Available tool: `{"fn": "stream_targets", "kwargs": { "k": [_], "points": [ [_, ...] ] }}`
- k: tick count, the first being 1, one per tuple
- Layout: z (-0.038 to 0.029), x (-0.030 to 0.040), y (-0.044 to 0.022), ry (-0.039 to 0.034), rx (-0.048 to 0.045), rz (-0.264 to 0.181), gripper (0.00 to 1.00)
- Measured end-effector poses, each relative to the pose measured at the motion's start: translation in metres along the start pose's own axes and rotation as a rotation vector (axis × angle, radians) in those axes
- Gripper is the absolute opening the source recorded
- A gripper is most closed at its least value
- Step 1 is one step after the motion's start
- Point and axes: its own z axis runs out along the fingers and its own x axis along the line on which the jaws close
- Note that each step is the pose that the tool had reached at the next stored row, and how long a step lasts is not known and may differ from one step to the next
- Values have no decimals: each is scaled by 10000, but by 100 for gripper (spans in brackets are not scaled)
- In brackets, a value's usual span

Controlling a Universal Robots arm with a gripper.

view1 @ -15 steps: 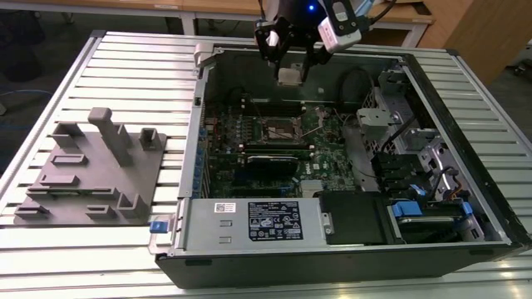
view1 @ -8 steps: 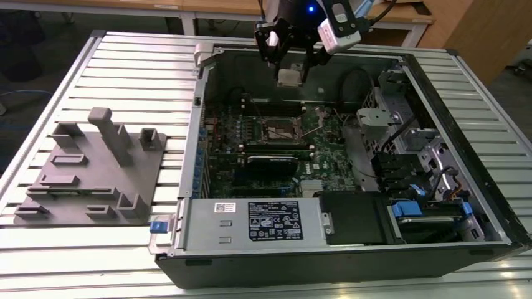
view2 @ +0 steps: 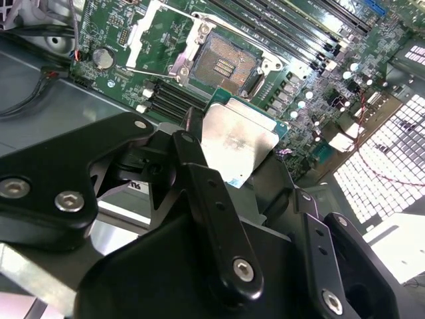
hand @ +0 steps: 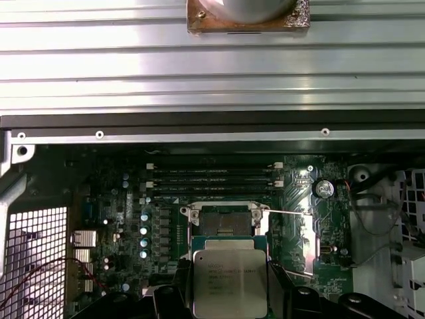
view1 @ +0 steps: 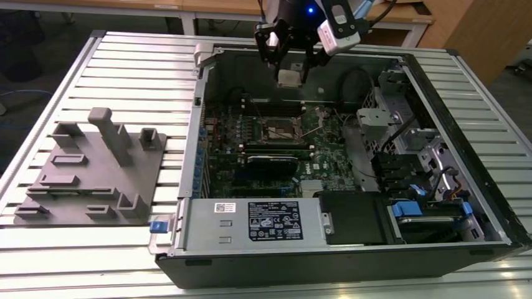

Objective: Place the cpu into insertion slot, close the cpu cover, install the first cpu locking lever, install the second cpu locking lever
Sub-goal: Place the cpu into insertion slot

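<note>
My gripper (view1: 291, 70) is shut on the cpu (view1: 289, 78), a flat silver-grey square chip pinched by its edges. It hangs above the far part of the open computer case. In both wrist views the cpu (view2: 239, 143) (hand: 230, 282) sits between the black fingers (view2: 192, 149), apart from the board. The insertion slot (view1: 281, 129) (view2: 222, 63) (hand: 222, 224) is an open dark square socket on the green board, below and a little ahead of the chip. The cpu cover (view2: 147, 30) is swung open beside the socket. Thin wire levers (hand: 287, 212) stand free next to it.
The computer case (view1: 449, 93) lies open on a slatted metal table (view1: 124, 68). A power supply (view1: 249, 221) and drive bays (view1: 415, 187) fill the near side. Black memory slots (hand: 212, 178) run beside the socket. A grey fixture plate (view1: 91, 168) sits at the exterior view's left.
</note>
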Motion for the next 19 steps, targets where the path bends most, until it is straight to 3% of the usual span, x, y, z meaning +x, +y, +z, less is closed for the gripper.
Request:
{"fn": "stream_targets", "kwargs": {
  "k": [19],
  "points": [
    [58, 0, -6, -21, -1, -6, 54]
  ]
}}
